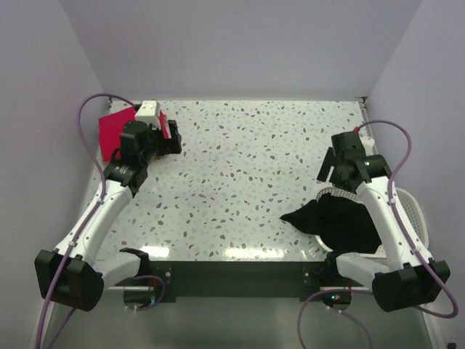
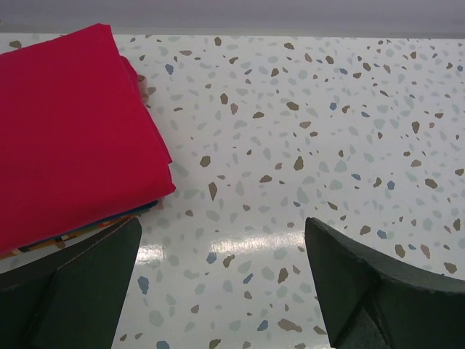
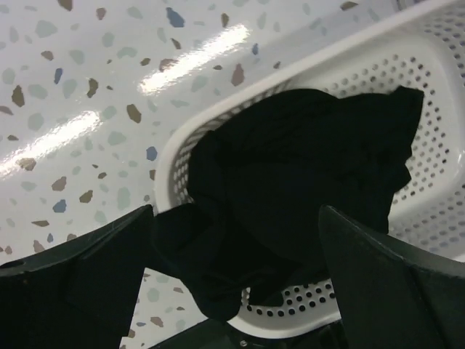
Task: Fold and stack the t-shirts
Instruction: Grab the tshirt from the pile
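Observation:
A bright pinkish-red folded t-shirt [image 1: 114, 131] lies on top of a stack at the far left; coloured edges of shirts show beneath it in the left wrist view [image 2: 69, 131]. My left gripper [image 1: 173, 140] hovers just right of the stack, open and empty [image 2: 221, 280]. A crumpled black t-shirt [image 1: 341, 220] hangs over the rim of the white mesh basket [image 1: 414, 211] at the near right, partly on the table. My right gripper [image 1: 330, 171] is above it, open and empty [image 3: 236, 283], with the black shirt [image 3: 290, 174] below between the fingers.
The speckled table [image 1: 247, 167] stretches between the two arms. White walls close in the back and both sides. The basket [image 3: 429, 87] sits at the table's right edge under my right arm.

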You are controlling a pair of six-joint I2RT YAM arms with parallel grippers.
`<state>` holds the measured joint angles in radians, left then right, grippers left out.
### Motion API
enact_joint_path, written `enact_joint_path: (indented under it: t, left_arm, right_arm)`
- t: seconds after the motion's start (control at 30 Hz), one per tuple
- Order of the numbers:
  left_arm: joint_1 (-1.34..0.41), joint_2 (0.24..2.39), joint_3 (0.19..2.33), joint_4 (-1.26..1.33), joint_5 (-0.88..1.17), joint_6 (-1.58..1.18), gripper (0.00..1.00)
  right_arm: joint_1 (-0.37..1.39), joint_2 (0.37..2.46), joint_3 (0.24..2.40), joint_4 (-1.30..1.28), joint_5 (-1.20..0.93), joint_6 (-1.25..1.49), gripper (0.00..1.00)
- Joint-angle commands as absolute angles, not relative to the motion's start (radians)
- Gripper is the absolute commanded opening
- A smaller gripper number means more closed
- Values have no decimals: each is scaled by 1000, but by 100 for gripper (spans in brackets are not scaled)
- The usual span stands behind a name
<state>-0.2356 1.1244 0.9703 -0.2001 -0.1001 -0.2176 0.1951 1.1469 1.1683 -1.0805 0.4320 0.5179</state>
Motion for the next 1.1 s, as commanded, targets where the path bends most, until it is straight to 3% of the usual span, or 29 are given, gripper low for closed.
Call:
enact_joint_path:
  t: [0.0, 0.67, 0.77, 0.87, 0.9, 0.97, 1.0, 1.07]
  left_arm:
    - [-227, 1100, 991, -175, -84, -229, 100]
    - [-239, 1091, 989, -175, -107, -219, 100]
    - [-239, 1089, 989, -176, -113, -216, 100]
    - [-239, 1089, 989, -176, -121, -216, 100]
    - [-239, 1089, 989, -176, -121, -216, 100]
    - [-239, 1089, 989, -176, -123, -215, 100]
    - [-239, 1088, 989, -176, -121, -216, 100]
    - [-239, 1088, 989, -176, -123, -216, 100]
  right_arm:
    - [152, 1040, 1147, -1219, 515, 673, 99]
    - [-155, 989, 867, -1066, 276, 842, 97]
    - [-164, 970, 845, -1032, 287, 842, 85]
    - [-175, 934, 824, -997, 288, 841, 60]
    - [-176, 924, 818, -980, 291, 841, 41]
    - [-175, 896, 807, -977, 317, 841, 17]
    - [-176, 888, 808, -988, 331, 842, 0]
    - [-176, 876, 839, -1014, 403, 831, 0]
